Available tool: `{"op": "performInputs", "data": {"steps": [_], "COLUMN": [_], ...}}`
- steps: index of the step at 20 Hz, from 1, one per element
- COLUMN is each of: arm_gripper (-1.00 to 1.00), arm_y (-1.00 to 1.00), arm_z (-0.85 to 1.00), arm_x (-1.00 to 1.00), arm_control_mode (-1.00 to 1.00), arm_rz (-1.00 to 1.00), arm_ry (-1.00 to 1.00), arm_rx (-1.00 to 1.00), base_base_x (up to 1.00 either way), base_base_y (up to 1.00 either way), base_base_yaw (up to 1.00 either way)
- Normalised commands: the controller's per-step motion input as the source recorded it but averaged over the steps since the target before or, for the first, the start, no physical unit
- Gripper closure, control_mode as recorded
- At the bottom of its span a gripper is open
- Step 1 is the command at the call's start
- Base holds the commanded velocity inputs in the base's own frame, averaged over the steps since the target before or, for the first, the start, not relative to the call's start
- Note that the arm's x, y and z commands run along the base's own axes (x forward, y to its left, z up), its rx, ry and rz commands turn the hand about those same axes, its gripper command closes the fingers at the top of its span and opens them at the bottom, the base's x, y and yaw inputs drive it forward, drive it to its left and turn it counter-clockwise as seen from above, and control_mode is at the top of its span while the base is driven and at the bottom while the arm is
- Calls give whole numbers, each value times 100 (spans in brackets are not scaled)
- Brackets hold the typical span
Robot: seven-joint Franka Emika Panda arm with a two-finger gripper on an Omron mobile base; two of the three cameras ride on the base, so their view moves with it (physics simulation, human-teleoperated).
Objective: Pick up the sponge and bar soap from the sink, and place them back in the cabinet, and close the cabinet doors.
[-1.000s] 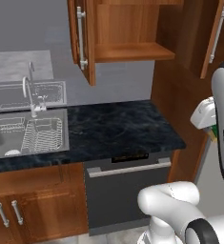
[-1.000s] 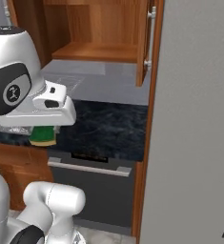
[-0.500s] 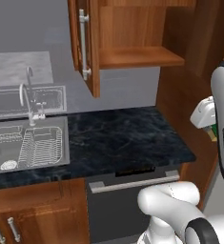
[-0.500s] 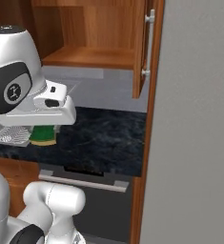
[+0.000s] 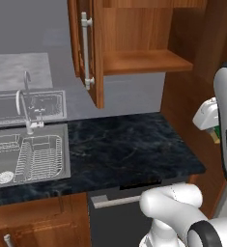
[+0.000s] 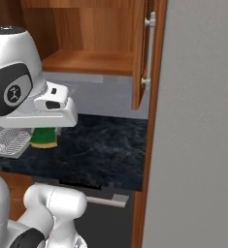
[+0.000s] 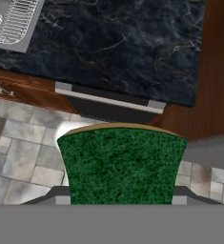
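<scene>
We have the gripper clamped on the sponge, which fills the lower middle of the hand view and shows as a green patch under the hand at the left of the right base view. Compared with a second ago the whole picture has shifted: the base has driven nearer, so the cabinet with its open doors now stands larger at the top of the frame and the sink sits at the far left. We judge that lifting the sponge to the shelf comes next, while the soap, not visible, is left for afterwards.
</scene>
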Motion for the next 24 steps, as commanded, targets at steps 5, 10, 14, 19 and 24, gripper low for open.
{"op": "performInputs", "data": {"steps": [5, 10, 14, 19, 24], "arm_gripper": [100, 100, 100, 100, 100], "arm_y": [0, 0, 0, 0, 0], "arm_z": [0, 0, 0, 0, 0], "arm_x": [0, 0, 0, 0, 6], "arm_control_mode": [100, 100, 100, 100, -100], "arm_rz": [0, 0, 0, 0, 0], "arm_ry": [0, 0, 0, 0, 0], "arm_rx": [0, 0, 0, 0, 0], "base_base_x": [36, 33, 29, 30, 25], "base_base_y": [0, 0, 0, 0, 0], "base_base_yaw": [-2, -2, -1, 0, 0]}}
